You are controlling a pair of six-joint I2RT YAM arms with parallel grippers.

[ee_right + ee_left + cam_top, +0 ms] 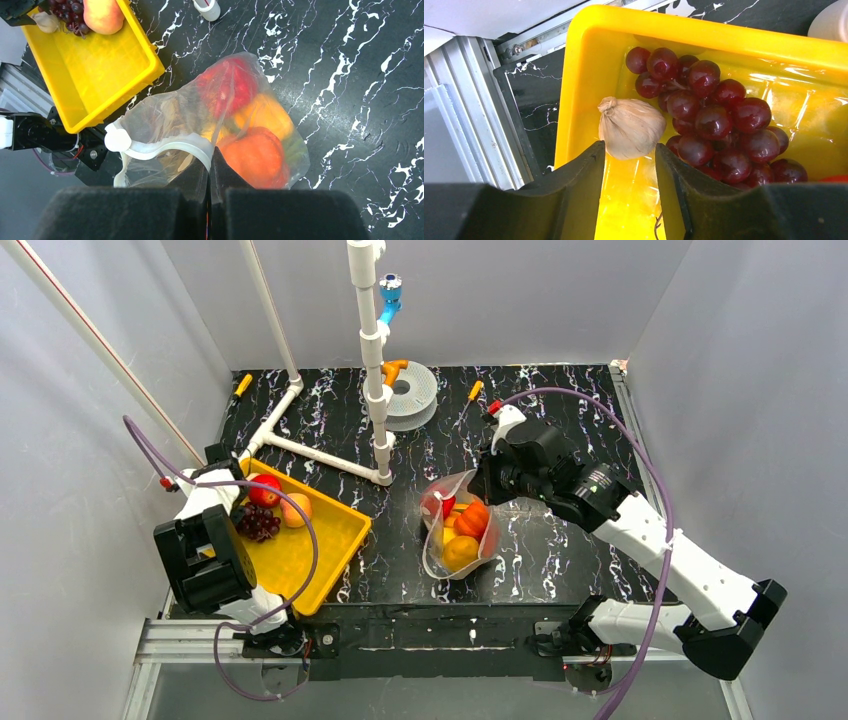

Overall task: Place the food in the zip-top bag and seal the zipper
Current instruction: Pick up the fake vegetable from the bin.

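The clear zip-top bag (460,535) lies on the black table with red, orange and yellow toy food inside (257,155). My right gripper (211,161) is shut on the bag's mouth edge, pinching the whitish zipper (165,146) near its round white slider (117,140), and the mouth gapes open. In the yellow tray (330,540) lie purple grapes (719,125), a red apple (264,489), a peach (296,510) and a pale garlic bulb (631,127). My left gripper (629,150) is open, low in the tray, its tips either side of the garlic's near end.
A white pipe frame (375,390) stands behind the tray and bag. A grey spool (410,392) and yellow-handled tools (474,392) lie at the back. The aluminium rail (469,125) runs beside the tray's left wall.
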